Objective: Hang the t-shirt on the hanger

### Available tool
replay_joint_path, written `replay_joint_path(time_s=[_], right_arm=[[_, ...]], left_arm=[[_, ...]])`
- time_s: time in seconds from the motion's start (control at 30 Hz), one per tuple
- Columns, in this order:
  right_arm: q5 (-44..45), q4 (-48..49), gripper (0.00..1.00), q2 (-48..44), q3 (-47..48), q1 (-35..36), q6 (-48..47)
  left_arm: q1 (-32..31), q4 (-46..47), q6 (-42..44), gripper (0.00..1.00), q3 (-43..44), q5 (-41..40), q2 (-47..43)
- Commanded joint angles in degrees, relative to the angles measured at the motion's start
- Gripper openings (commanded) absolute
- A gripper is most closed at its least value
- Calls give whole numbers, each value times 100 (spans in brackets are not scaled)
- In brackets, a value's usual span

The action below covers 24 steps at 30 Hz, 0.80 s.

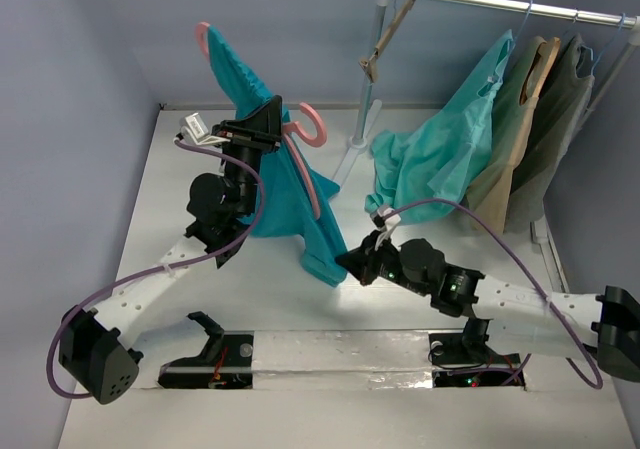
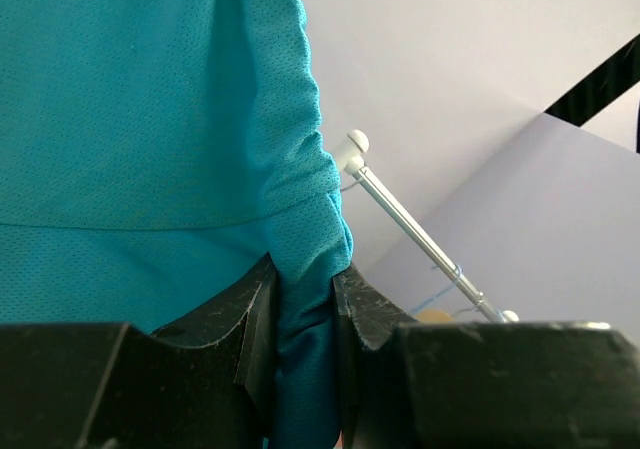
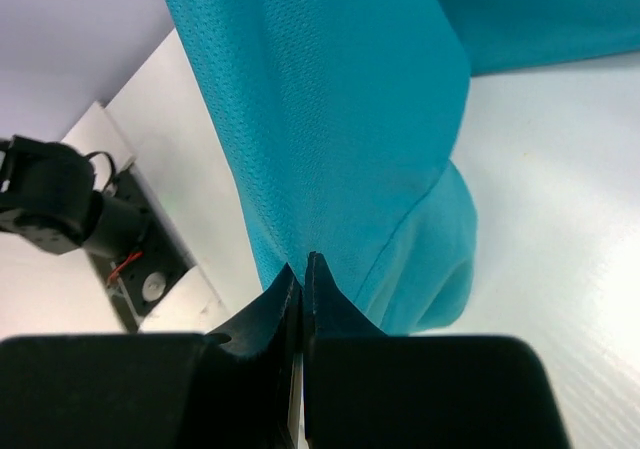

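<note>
The teal-blue t-shirt [image 1: 285, 194] hangs left of centre in the top view. It is draped over the pink hanger [image 1: 311, 132], with its lower corner down near the counter [image 1: 290, 309]. The left gripper [image 2: 305, 319] pinches a bunched fold high on the cloth, and the right gripper [image 3: 302, 281] is pressed together on the lower hem. The fabric looks light, limp and stretchy, and likely to slide off thin plastic. Hems and seams seem the safest holds.
</note>
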Motion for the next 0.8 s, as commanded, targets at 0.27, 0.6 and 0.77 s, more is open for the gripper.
replay_joint_path(time_s=[0.27,0.6,0.77], right_arm=[[-219,-1597,0,-437,1045,144,-173],[-167,-2414,64,-190,1512,144,-253],[35,-2704,63,-296,1608,144,-323]], left_arm=[[54,1212,-741,0,-795,813,-372],[54,1292,-1735,0,-2105,980,-979],[54,1415,-1744,0,-2115,989,-892]])
